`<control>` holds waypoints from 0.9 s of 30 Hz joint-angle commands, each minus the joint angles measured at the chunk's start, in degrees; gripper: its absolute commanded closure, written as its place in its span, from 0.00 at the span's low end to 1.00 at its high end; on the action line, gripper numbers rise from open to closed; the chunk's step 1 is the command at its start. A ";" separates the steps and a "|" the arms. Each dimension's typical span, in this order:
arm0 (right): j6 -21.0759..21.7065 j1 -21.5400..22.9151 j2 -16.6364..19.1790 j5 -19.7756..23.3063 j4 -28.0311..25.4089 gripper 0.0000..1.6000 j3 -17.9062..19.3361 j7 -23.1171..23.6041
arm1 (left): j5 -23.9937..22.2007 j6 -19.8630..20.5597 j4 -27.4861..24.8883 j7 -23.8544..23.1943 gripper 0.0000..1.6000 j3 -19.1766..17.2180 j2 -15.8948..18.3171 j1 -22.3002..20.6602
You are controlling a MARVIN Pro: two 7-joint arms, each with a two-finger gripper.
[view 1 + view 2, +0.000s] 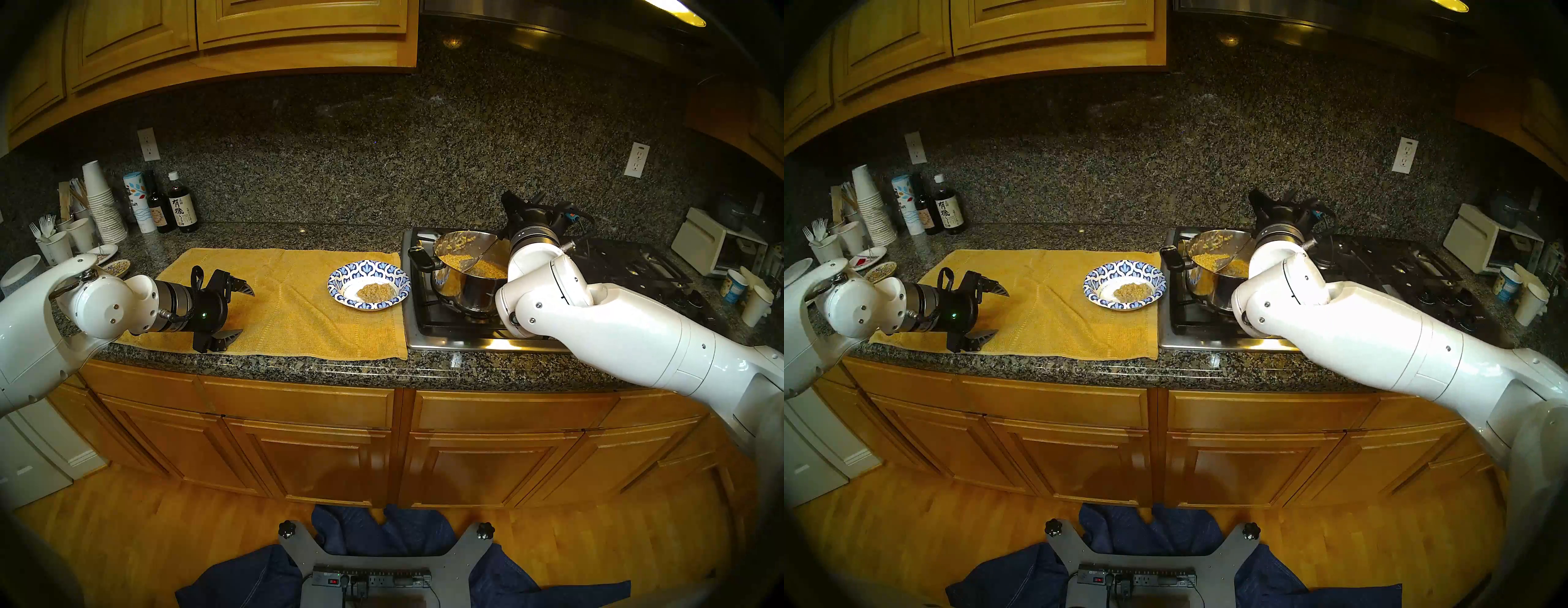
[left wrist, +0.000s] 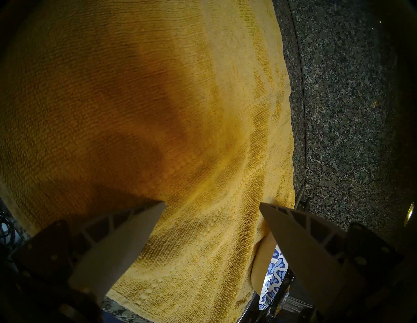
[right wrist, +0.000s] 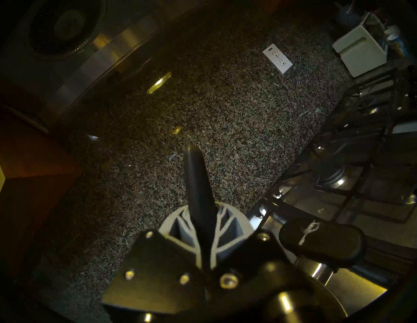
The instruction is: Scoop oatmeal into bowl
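The blue-and-white patterned bowl [image 1: 396,283] [image 1: 1096,278] sits on the yellow towel beside the stove and holds a small lump of oatmeal [image 1: 376,293] [image 1: 1132,291]. More oatmeal [image 1: 483,268] fills the steel pot [image 1: 456,293] [image 1: 1202,286] on the burner. A metal ladle [image 1: 453,260] lies in the pot with oatmeal on it. My right gripper [image 1: 511,204] [image 3: 203,216] is behind the pot, shut on the ladle's black handle [image 3: 195,171]. My left gripper [image 1: 237,312] [image 2: 212,205] hovers open over the towel's left part, holding nothing. The bowl's rim [image 2: 274,279] shows edge-on in the left wrist view.
The yellow towel [image 1: 297,305] covers the granite counter. Paper cups [image 1: 102,204], bottles [image 1: 182,208] and small plates [image 1: 112,265] crowd the far left. The pot's black handle [image 3: 320,241] is beside my right wrist. A white appliance [image 1: 712,246] and cups stand right of the stove.
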 commanded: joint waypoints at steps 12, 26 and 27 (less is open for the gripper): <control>-6.24 -0.26 7.00 7.45 -3.04 1.00 5.31 -2.37 | 0.05 -0.01 0.11 -0.01 0.00 -0.10 -0.09 -0.13; -11.86 -0.95 9.27 15.87 -3.52 1.00 5.17 3.16 | 0.05 0.00 0.12 0.00 0.00 -0.10 -0.10 -0.14; -12.15 -0.86 9.27 16.14 -3.52 1.00 5.09 3.09 | 0.05 0.00 0.12 0.00 0.00 -0.10 -0.10 -0.14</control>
